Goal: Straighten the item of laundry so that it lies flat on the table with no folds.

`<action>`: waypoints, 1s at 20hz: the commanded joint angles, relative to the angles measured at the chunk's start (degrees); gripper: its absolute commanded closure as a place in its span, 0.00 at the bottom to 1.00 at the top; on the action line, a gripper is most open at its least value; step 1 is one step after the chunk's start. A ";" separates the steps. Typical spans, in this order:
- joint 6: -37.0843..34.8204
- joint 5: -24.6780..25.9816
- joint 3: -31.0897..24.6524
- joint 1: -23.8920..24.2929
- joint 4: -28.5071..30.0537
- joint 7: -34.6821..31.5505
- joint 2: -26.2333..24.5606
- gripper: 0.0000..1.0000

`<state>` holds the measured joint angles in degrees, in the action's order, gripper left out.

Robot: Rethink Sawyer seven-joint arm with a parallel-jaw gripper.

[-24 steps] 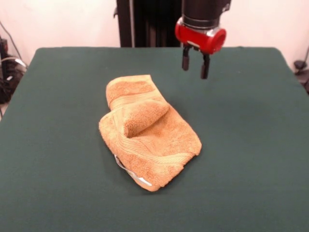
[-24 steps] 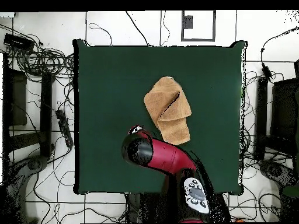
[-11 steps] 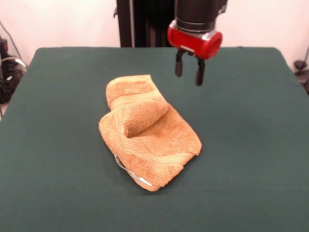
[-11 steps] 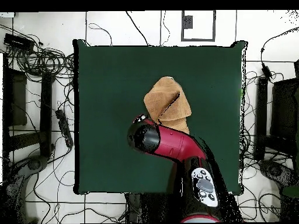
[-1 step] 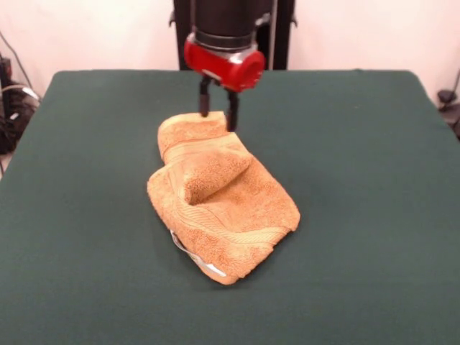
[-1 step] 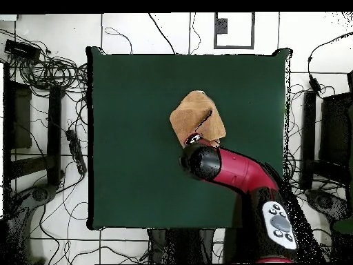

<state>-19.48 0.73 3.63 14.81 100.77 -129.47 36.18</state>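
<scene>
The towel [image 5: 219, 195] lies crumpled and folded mid-counter [image 5: 374, 180]. The tool [image 5: 216, 113], its fingers spread, is poised over the far end. That top layer alone should be pinched, then drawn outward.

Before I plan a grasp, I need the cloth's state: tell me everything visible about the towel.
The towel is orange-tan terry cloth with woven border bands and a white label at its near edge. It lies crumpled near the middle of the green table, folded over itself, one flap rolled into a raised hump on top. The open pincer hangs over its far end; whether it touches cannot be told.
</scene>
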 commanded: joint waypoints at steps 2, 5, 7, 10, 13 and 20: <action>-2.00 4.82 -9.56 2.09 -2.34 5.33 -5.76 0.00; -0.19 5.26 -10.84 2.97 -1.74 3.87 -6.31 0.00; 0.70 5.32 -11.08 2.90 -1.22 2.50 -6.32 0.00; 1.49 5.36 -11.73 2.96 -0.58 0.83 -6.40 0.00; 1.28 5.00 -11.92 2.62 -0.27 -0.22 -6.19 0.00; -1.12 3.71 -11.06 1.04 -0.48 -2.39 -5.74 0.00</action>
<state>-19.48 4.72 -0.59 18.46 100.05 -129.47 33.22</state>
